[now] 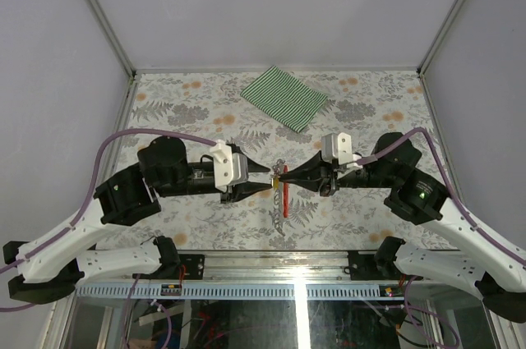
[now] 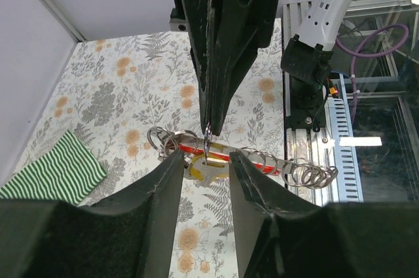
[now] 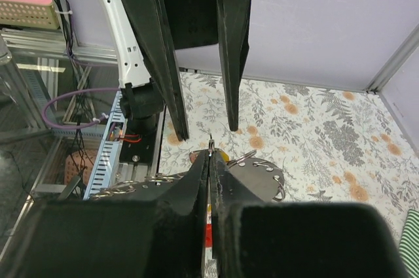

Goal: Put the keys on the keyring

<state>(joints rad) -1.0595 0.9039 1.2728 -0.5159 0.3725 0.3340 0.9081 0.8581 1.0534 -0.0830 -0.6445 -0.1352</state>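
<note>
Centrally, keyring (image 1: 284, 195) in right pincer (image 3: 210, 160).

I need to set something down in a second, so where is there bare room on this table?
Free: the far-left corner of the table, left of the striped cloth, and the far-right corner beyond it. Crowded: mid-table, where the left tool and right tool meet over the keyring.
</note>
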